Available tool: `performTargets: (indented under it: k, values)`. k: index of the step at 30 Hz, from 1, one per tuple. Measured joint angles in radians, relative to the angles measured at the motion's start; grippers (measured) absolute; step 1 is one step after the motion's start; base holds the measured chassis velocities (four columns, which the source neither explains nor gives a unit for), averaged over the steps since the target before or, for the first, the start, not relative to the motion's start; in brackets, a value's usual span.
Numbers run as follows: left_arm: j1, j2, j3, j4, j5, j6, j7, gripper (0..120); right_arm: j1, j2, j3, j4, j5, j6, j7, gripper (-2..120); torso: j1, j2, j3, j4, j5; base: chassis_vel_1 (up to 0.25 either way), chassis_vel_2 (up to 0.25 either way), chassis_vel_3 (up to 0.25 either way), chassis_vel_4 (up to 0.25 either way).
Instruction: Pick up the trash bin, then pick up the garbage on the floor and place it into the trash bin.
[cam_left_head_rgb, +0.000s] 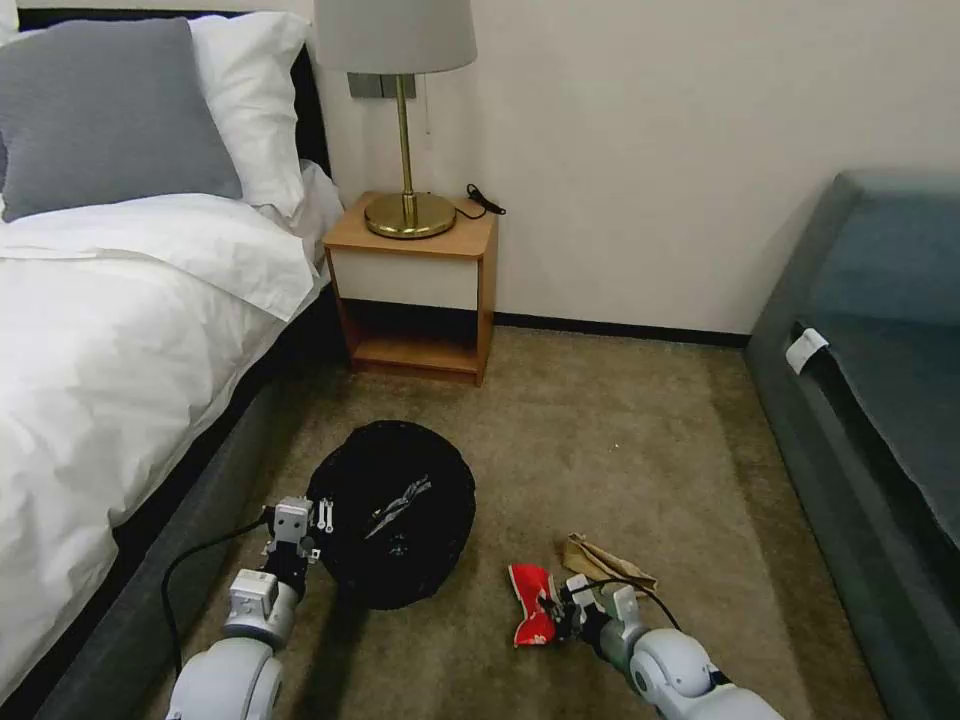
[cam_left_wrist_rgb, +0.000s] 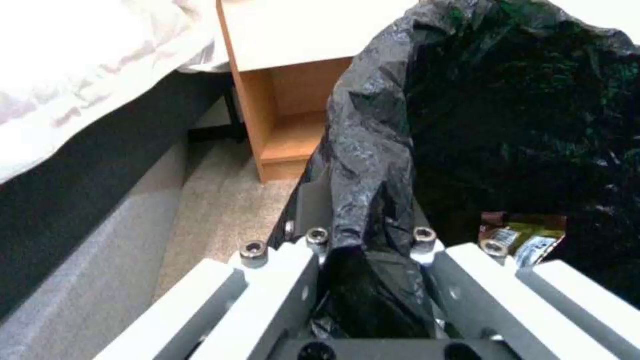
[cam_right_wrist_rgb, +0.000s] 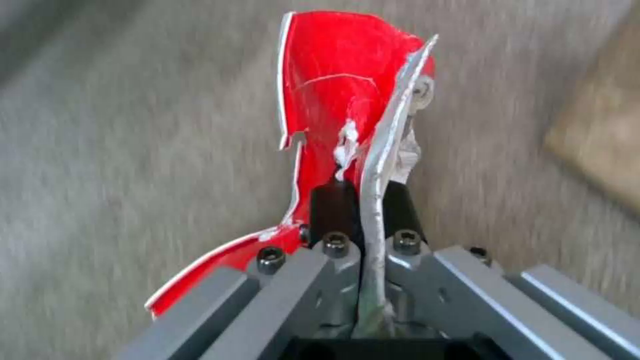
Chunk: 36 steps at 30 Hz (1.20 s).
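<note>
1. The right gripper (cam_left_head_rgb: 556, 612) is clenching the red packet (cam_left_head_rgb: 530, 603), low over the carpet.
2. The left gripper (cam_left_head_rgb: 297, 545) is gripping the bin (cam_left_head_rgb: 395, 510) rim.
3. The bin is lying to the packet's left, near.

Bedroom: bed (cam_left_head_rgb: 120, 330), nightstand (cam_left_head_rgb: 415, 290), lamp (cam_left_head_rgb: 400, 110)

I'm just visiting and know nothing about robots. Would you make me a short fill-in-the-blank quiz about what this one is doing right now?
1. The left gripper is shut on the rim of the trash bin, which is lined with a ____ plastic bag.
2. The right gripper is shut on the ____ and white packet.
3. The tan paper lies on the ____.
4. The gold lamp stands on the wooden ____.

Missing words: black; red; carpet; nightstand
</note>
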Motion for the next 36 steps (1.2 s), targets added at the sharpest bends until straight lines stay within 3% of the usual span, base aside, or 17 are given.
performTargets:
  k: [9,19,28,36]
  values:
    - [-0.002,-0.004,0.002,0.023,0.005,-0.018,-0.003,4,0.066,0.064,0.018,-0.009,0.029,0.070,0.045,0,0.000,0.000,0.000,0.0000,0.0001,0.000,0.000,0.000,0.000]
    - [0.000,0.000,0.003,0.017,0.005,-0.015,-0.005,4,0.167,0.157,0.075,-0.003,0.189,0.172,0.158,0,0.000,0.000,0.000,0.0000,-0.0001,0.000,0.000,0.000,0.000]
    - [-0.003,-0.004,0.004,0.015,0.006,-0.010,-0.008,4,0.216,0.181,0.096,0.076,0.371,0.266,0.145,0,0.000,0.000,0.000,0.0000,-0.0001,0.000,0.000,0.000,0.000]
    - [-0.004,-0.006,0.008,0.016,0.009,-0.009,-0.008,4,0.205,0.179,0.084,0.214,0.493,0.260,0.095,0,0.000,0.000,0.000,0.0001,0.0001,0.000,0.000,0.000,0.000]
